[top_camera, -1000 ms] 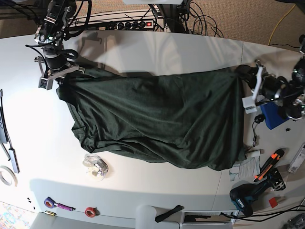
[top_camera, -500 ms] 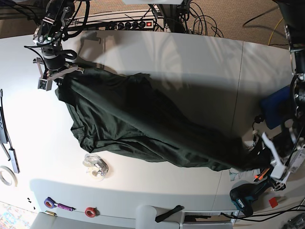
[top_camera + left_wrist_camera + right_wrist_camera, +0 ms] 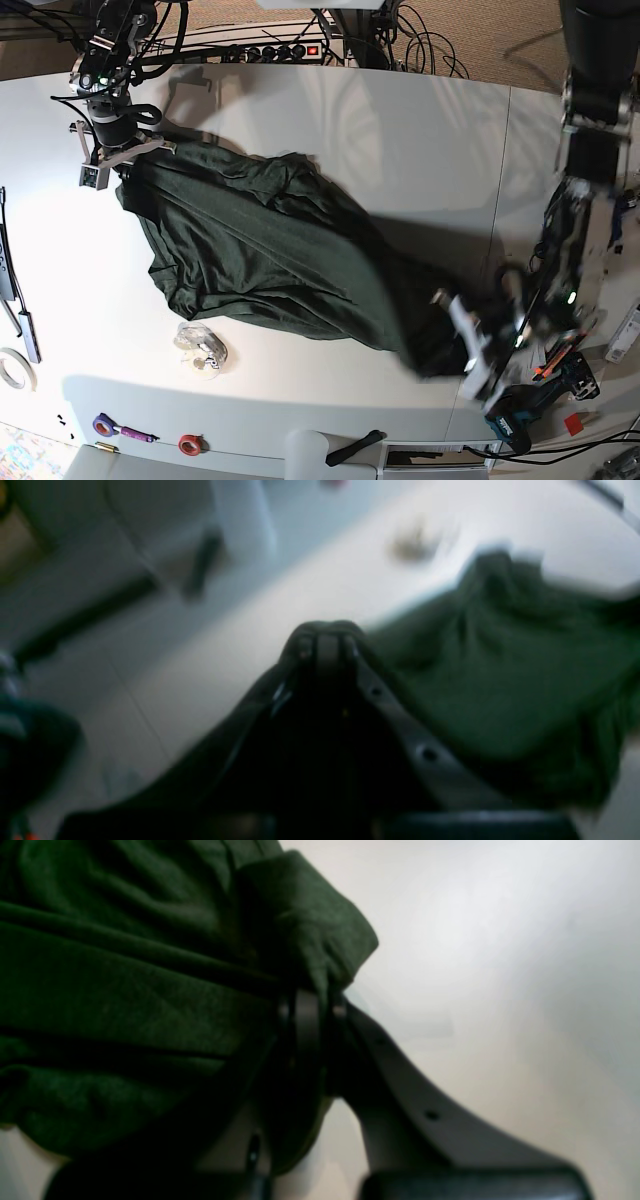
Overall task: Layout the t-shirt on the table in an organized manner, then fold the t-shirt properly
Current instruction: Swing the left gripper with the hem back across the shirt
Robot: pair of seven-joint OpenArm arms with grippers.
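Note:
The dark green t-shirt (image 3: 270, 260) lies rumpled on the white table (image 3: 400, 140), stretching from the back left to the front right. My right gripper (image 3: 118, 165) is shut on its back-left corner; the right wrist view shows the gripper (image 3: 310, 1000) pinching a fold of the t-shirt (image 3: 125, 980). My left gripper (image 3: 452, 345) holds the shirt's front-right end near the table's front edge. In the blurred left wrist view this gripper (image 3: 325, 642) is shut with dark cloth over its tips, and the t-shirt (image 3: 500, 680) trails off to the right.
A crumpled clear plastic item (image 3: 200, 347) lies just in front of the shirt. Tape rolls (image 3: 188, 443) sit at the front left. A blue drill (image 3: 515, 418) and an orange-handled tool (image 3: 565, 342) are at the front right. The table seam (image 3: 500, 200) runs on the right.
My left gripper swung from the far right to the front right edge, then left, dragging the shirt's right edge with it. The shirt's right part collapsed diagonally. The right gripper stayed put.

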